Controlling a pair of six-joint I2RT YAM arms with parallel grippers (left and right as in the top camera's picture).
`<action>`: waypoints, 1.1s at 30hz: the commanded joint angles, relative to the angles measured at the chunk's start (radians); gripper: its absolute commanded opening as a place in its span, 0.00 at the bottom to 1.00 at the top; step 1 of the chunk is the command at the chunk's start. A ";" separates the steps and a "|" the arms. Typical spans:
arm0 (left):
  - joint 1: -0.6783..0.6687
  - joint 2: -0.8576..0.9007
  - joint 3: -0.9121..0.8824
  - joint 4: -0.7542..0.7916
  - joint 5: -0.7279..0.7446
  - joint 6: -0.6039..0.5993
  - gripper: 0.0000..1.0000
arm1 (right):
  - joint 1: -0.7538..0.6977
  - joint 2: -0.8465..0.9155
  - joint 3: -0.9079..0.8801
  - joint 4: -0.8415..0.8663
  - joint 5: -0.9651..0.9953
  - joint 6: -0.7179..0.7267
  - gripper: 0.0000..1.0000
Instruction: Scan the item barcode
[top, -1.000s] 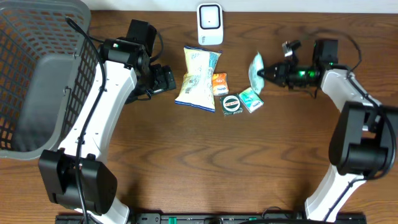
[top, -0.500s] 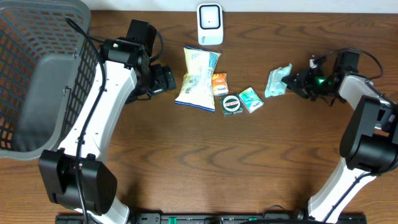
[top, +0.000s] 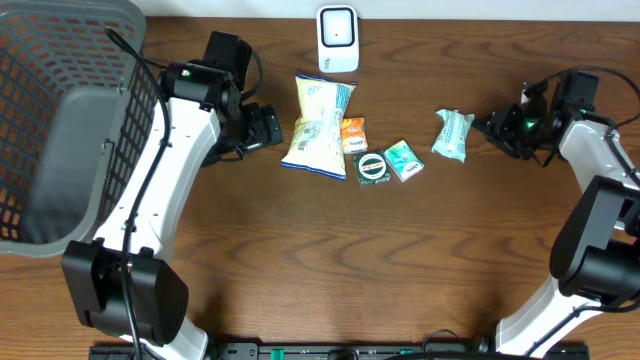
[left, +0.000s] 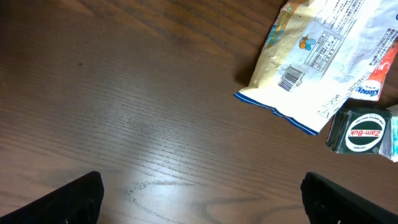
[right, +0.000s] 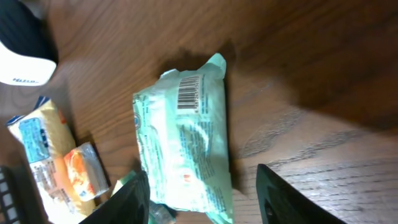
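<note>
The pale green packet lies flat on the table, well apart from the scanner and just ahead of your right gripper. Its barcode faces up, near the end farthest from that gripper.

It looks like a soft film pack: probably light, squashy and a little slippery, so a hard pinch would likely crumple it and a loose 1 let it slide. You would do best to take it across the narrow width at mid-body, keeping the fingers off the barcode end.

Your right gripper's jaws stand partly apart and hold nothing; the packet rests on the wood in front of them. Your left gripper is spread wide and empty, over bare wood beside the yellow snack bag and the Zam-Buk tin.

In the right wrist view the packet's near end runs off the bottom edge between the 2 fingers, its print is too blurred to read, and only a corner of the scanner shows. From overhead you can make out that the scanner's window faces up.
</note>
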 joint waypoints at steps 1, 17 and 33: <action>0.002 0.004 -0.005 -0.003 -0.002 -0.013 1.00 | 0.021 0.012 -0.002 -0.003 0.043 -0.019 0.55; 0.002 0.004 -0.005 -0.003 -0.002 -0.013 1.00 | 0.169 0.105 -0.008 0.021 0.080 -0.117 0.03; 0.002 0.004 -0.005 -0.003 -0.002 -0.013 1.00 | 0.203 -0.099 -0.006 0.179 -0.404 -0.389 0.01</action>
